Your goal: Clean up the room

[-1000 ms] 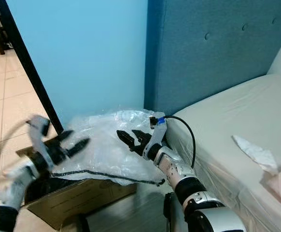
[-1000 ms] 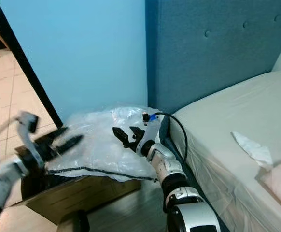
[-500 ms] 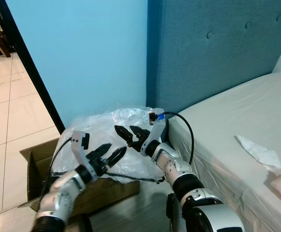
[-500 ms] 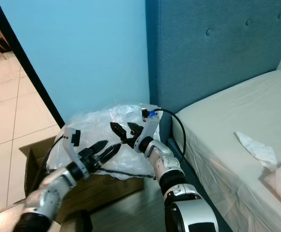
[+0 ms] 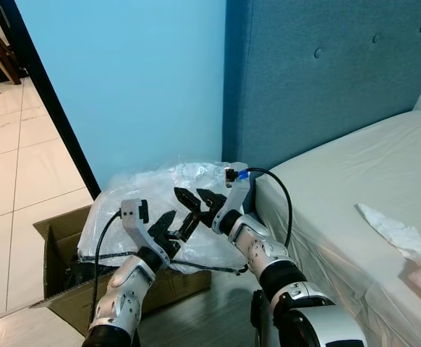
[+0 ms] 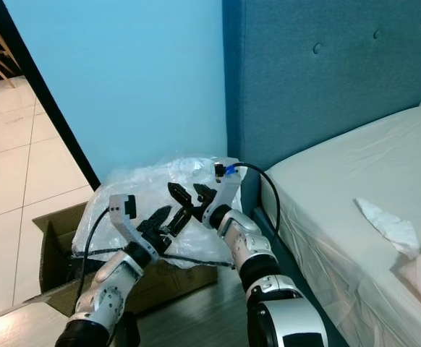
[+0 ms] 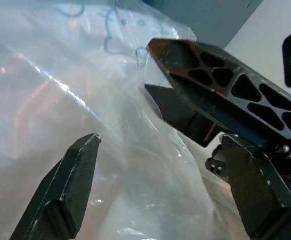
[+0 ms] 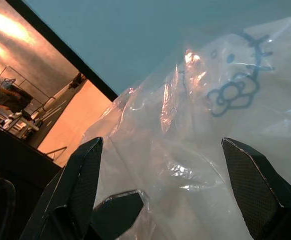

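Hovering over the plastic bag [image 5: 145, 217], both grippers have their fingers spread apart and hold nothing. The left gripper [image 5: 174, 225] and right gripper [image 5: 194, 202] sit tip to tip, nearly touching, above the bag's crumpled top. The bag lies heaped over an open cardboard box [image 5: 55, 249] on the floor, between the blue wall and the bed [image 5: 355, 181]. Since a second ago the left gripper has swung in from the box's outer side to meet the right one, which has barely moved.
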`<state>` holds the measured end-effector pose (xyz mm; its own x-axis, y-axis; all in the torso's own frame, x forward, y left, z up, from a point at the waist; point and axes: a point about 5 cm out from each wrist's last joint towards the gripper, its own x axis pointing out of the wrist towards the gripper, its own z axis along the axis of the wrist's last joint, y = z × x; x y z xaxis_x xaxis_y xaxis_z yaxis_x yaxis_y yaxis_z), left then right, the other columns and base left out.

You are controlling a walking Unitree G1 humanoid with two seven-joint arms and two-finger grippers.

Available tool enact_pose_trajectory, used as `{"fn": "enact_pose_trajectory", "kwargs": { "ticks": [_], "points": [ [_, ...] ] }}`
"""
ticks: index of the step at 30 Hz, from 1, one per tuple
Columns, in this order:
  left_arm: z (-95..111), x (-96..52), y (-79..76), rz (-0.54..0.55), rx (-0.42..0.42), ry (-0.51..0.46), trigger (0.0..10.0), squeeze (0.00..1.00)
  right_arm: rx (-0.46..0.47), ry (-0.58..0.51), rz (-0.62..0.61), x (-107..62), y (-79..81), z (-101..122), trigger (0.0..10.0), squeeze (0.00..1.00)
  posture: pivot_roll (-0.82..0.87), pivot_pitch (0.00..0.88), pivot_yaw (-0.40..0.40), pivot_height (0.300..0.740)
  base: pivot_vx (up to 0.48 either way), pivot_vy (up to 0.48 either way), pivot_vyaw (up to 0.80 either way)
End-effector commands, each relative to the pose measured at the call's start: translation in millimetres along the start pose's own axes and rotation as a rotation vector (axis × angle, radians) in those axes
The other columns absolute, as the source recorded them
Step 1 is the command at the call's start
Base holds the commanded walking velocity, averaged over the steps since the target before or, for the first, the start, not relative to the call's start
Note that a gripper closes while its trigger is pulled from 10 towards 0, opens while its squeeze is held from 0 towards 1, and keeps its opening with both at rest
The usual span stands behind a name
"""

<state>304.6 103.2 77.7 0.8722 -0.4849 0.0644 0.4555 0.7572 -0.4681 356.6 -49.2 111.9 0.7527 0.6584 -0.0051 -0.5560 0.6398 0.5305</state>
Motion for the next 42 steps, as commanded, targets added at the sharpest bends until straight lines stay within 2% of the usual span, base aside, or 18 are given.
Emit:
{"fn": "enact_pose_trajectory", "kwargs": {
  "ticks": [1, 2, 3, 5, 6, 8, 17, 24, 25, 26, 27, 36, 41, 42],
  "points": [
    [-25, 3.1, -8.6, -0.003, 0.098, 0.15, 10.0, 0.0, 0.022, 0.013, 0.082, 12.5, 21.5, -6, 10.0, 0.0, 0.0, 0.07, 0.021, 0.468, 0.0, 0.0, 0.0],
    [-27, 3.4, -5.2, 0.025, 0.173, 0.174, 10.0, 0.0, 0.023, 0.012, 0.084, 12.8, 22.1, -6, 10.0, 0.0, 0.0, 0.073, 0.022, 0.468, 0.0, 0.0, 0.0],
    [-27, 3.4, -5.2, 0.025, 0.173, 0.174, 10.0, 0.0, 0.023, 0.012, 0.084, 12.8, 22.1, -6, 10.0, 0.0, 0.0, 0.073, 0.022, 0.468, 0.0, 0.0, 0.0],
    [-31, 4.9, -0.5, 0.062, 0.289, 0.219, 10.0, 0.0, 0.026, 0.011, 0.086, 12.9, 22.4, -6, 10.0, 0.0, -0.01, 0.074, 0.022, 0.468, 0.0, 0.0, 0.0],
    [-31, 4.9, -0.5, 0.062, 0.289, 0.219, 10.0, 0.0, 0.026, 0.011, 0.086, 12.9, 22.4, -6, 10.0, 0.0, -0.01, 0.074, 0.022, 0.468, 0.0, 0.0, 0.0],
    [-38, 9.8, -2.9, 0.046, 0.426, 0.279, 10.0, 0.0, 0.03, 0.011, 0.088, 12.9, 23.0, -6, 10.0, 0.0, -0.01, 0.079, 0.023, 0.468, 0.0, 0.0, 0.0],
    [-40, 18.3, -7.3, 0.06, 0.435, 0.28, 10.0, 0.0, 0.037, 0.005, 0.096, 14.3, 26.0, -6, 10.0, 0.0, -0.02, 0.083, 0.031, 0.468, 0.0, 0.0, 0.0],
    [-44, 18.3, 1.0, 0.165, 0.527, 0.307, 10.0, 0.0, 0.043, -0.008, 0.11, 15.3, 28.6, -4, 10.0, 0.0, -0.03, 0.093, 0.035, 0.468, 0.0, 0.0, 0.0],
    [-45, 17.4, 2.4, 0.173, 0.539, 0.317, 5.3, 0.0, 0.043, -0.01, 0.112, 15.4, 28.9, -3, 10.0, 0.0, -0.03, 0.093, 0.035, 0.468, 0.0, 0.0, 0.0],
    [-45, 17.4, 2.4, 0.173, 0.539, 0.317, 5.3, 0.0, 0.043, -0.01, 0.112, 15.4, 28.9, -3, 10.0, 0.0, -0.03, 0.093, 0.035, 0.468, 0.0, 0.0, 0.0],
    [-46, 16.7, 3.8, 0.18, 0.55, 0.324, 0.0, 0.0, 0.043, -0.012, 0.113, 15.5, 29.2, -2, 10.0, 0.0, -0.03, 0.095, 0.036, 0.468, 0.0, 0.0, 0.0],
    [-47, 12.1, 15.5, 0.231, 0.613, 0.377, 0.0, 0.0, 0.046, -0.032, 0.129, 15.8, 31.0, 4, 10.0, 0.0, -0.04, 0.095, 0.035, 0.468, 0.0, 0.0, 0.0],
    [-44, 10.7, 21.2, 0.238, 0.695, 0.381, 0.0, 0.0, 0.038, -0.027, 0.174, 14.9, 36.7, 7, 10.0, 0.0, -0.05, 0.094, 0.037, 0.468, 0.0, 0.0, 0.0],
    [-43, 9.6, 22.9, 0.244, 0.702, 0.382, 0.0, 0.0, -0.031, 0.034, 0.162, 13.2, 35.2, 2, 10.0, 0.0, -0.05, 0.092, 0.041, 0.468, 0.0, 0.0, 0.0]
  ]
}}
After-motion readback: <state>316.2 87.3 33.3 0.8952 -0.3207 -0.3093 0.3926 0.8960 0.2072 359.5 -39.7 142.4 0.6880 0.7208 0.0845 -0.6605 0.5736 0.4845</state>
